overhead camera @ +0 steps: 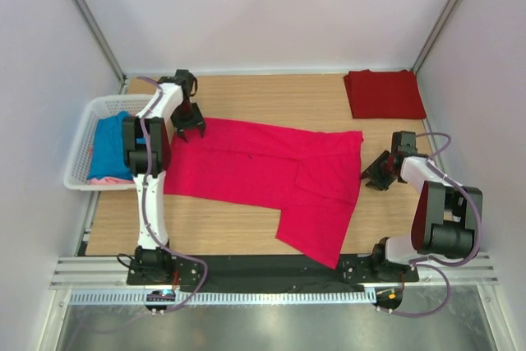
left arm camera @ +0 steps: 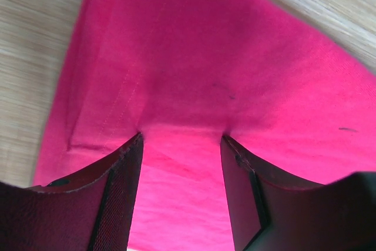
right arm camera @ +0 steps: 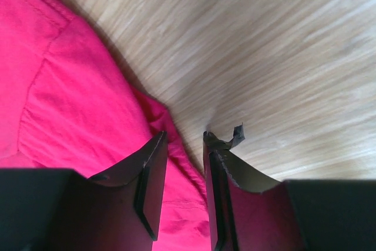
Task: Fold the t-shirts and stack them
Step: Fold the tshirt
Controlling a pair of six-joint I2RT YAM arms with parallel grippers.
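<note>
My left pincer stands open, tips on the bright shirt spread across the bench's middle. My right pincer sits narrowed at its right hem; gripping or not, I cannot tell. I should pinch both edges fully, then lift evenly.

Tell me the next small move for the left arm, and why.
Probably close the left gripper: its jaws stand open, tips pressed on a far corner of the bright pinkish-red t-shirt, cloth puckering between them, ready to pinch.
</note>
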